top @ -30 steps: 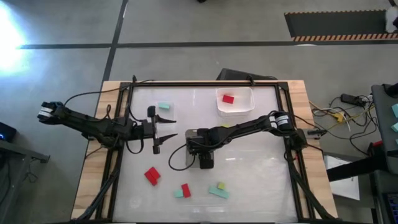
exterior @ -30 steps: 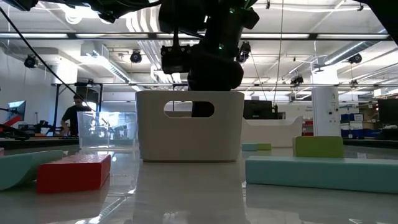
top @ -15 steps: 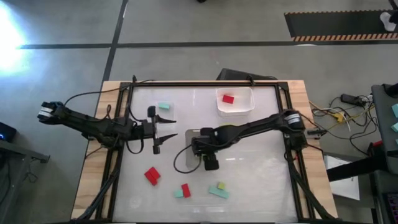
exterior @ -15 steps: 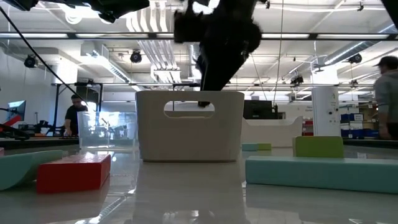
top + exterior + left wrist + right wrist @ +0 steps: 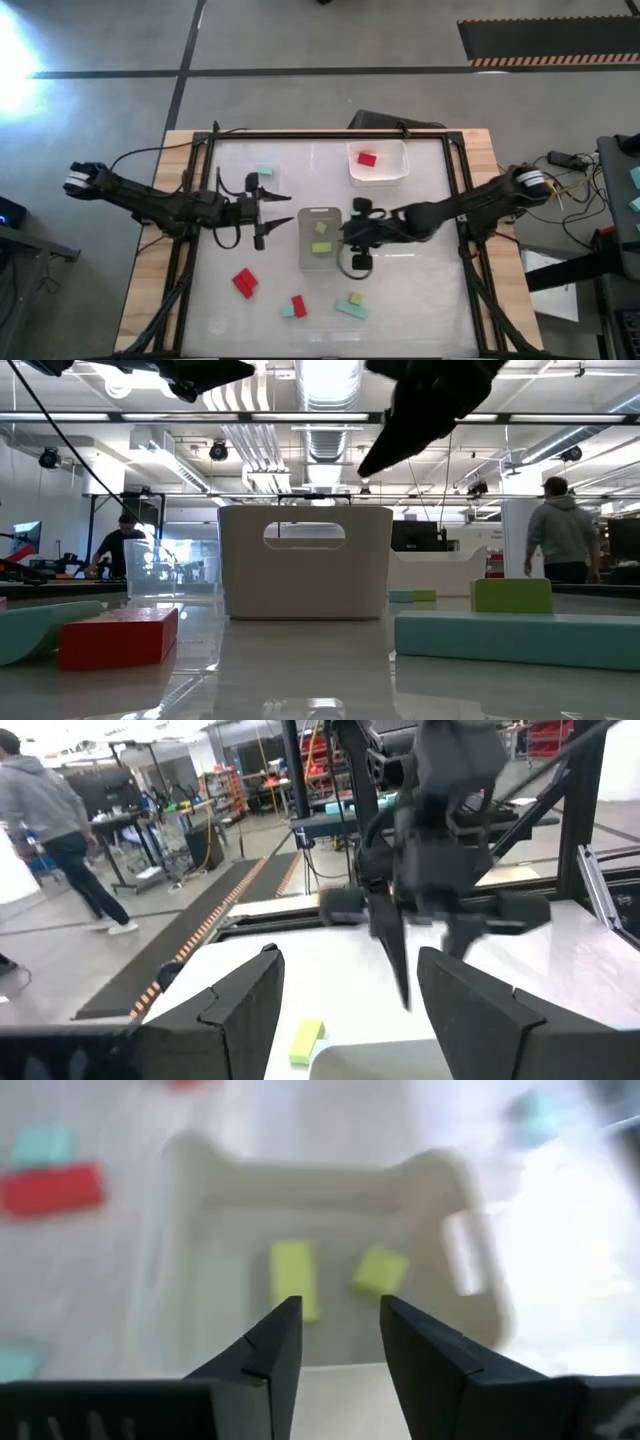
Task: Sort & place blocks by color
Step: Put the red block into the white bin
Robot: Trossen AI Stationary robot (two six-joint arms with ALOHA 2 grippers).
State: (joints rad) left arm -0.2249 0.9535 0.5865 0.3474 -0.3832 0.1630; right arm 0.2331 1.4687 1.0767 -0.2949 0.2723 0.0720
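A pale open container (image 5: 320, 238) stands mid-table and holds two yellow-green blocks (image 5: 321, 229), (image 5: 293, 1278). My right gripper (image 5: 350, 238), (image 5: 335, 1342) hovers just right of that container, open and empty, looking down into it. My left gripper (image 5: 283, 206), (image 5: 345, 1010) hangs left of the container, open and empty. Loose on the table lie a teal block (image 5: 264, 171), three red blocks (image 5: 244, 282), (image 5: 298, 305), two more teal blocks (image 5: 350, 309) and a yellow-green block (image 5: 354, 298).
A second white container (image 5: 377, 164) near the far edge holds a red block (image 5: 366, 158). Black frame rails (image 5: 200, 230) run along the table's sides. In the low view the container (image 5: 305, 560) stands behind a red block (image 5: 118, 637) and a teal block (image 5: 510, 640). A person (image 5: 560, 530) walks in the room behind.
My right gripper has drawn back from over the middle container toward the table's right and risen, so the two yellow-green blocks inside now show. My left gripper has shifted a little toward the container. A person has walked across the room behind.
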